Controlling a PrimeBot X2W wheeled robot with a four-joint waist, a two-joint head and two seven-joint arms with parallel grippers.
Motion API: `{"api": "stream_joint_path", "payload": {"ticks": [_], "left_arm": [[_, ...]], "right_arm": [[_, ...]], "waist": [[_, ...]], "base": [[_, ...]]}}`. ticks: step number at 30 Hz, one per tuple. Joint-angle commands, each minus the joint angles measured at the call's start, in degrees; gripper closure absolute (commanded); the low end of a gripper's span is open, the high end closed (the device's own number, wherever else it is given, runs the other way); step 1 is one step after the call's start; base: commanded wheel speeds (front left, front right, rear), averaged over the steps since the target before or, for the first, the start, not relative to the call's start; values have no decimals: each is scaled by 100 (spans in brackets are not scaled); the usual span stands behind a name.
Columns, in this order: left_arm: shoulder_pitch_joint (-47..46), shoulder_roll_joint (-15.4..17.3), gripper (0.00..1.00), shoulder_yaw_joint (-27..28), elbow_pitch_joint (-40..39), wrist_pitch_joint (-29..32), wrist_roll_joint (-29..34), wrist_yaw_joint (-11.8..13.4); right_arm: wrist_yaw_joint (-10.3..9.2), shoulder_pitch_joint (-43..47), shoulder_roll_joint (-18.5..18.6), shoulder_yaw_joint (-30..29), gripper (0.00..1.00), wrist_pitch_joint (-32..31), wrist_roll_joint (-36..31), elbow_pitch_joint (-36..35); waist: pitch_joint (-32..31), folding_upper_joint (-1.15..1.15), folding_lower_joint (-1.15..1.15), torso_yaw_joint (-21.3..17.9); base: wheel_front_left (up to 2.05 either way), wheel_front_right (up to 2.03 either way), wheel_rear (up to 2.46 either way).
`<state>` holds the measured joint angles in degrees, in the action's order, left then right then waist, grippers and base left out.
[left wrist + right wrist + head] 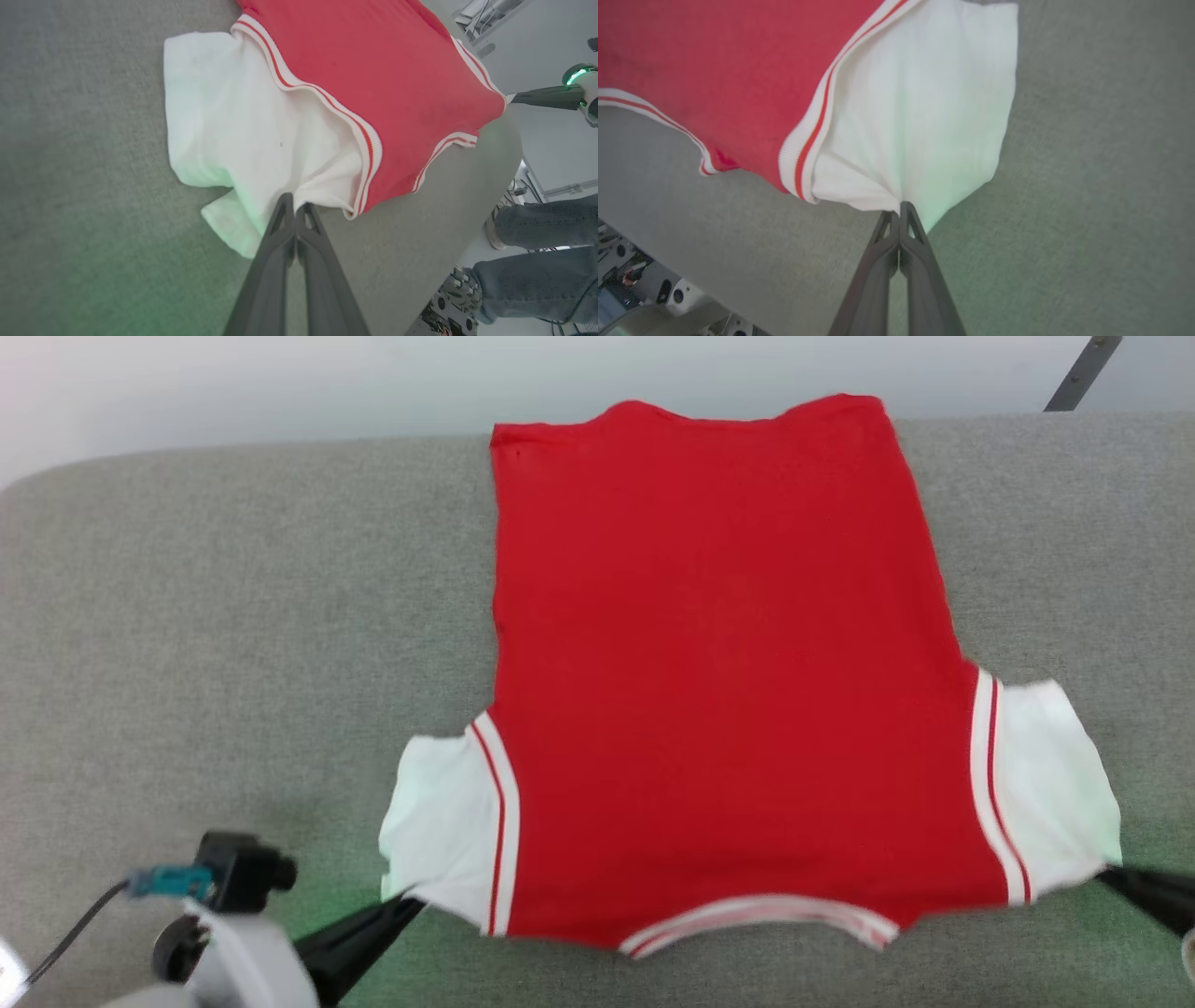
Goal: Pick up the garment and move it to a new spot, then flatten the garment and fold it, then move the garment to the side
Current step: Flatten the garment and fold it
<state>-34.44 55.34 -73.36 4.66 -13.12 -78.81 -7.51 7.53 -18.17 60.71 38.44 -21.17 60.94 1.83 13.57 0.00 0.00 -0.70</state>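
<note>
The garment (719, 672), a bright red shirt with white sleeves and thin white stripes, is held spread out by its sleeves, its near part lifted off the grey table, collar toward me and hem at the far edge. My left gripper (411, 899) is shut on the near edge of the left white sleeve (243, 130); in the left wrist view its tips (295, 205) pinch the cloth. My right gripper (1106, 873) is shut on the near corner of the right white sleeve (924, 107), its tips (900, 210) closed on the fabric. The sleeve cloth puckers toward each grip.
The grey fabric-covered table (233, 616) stretches wide to the left of the shirt. Its far edge runs just short of the hem. In the left wrist view a person's legs in jeans (537, 261) stand beyond the table's near edge.
</note>
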Motion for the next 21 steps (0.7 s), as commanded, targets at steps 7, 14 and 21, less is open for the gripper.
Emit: {"api": "stream_joint_path", "payload": {"ticks": [7, 14, 21], "left_arm": [[486, 648, 100, 3, -696, 160, -50, 66], [539, 703, 100, 39, -1126, 177, -93, 261], [365, 98, 100, 105, -690, 144, -132, 226]], "right_arm": [[-8, 1283, 265, -783, 100, -633, 187, -753], [-7, 2188, -98, -1801, 100, -1011, -130, -1274], [-7, 2172, -842, -2193, 100, -1665, -676, -1496]], "waist": [[150, 0, 0, 70], [232, 0, 0, 120], [281, 0, 0, 117]], "base": [[0, 0, 0], [0, 0, 0], [0, 0, 0]]}}
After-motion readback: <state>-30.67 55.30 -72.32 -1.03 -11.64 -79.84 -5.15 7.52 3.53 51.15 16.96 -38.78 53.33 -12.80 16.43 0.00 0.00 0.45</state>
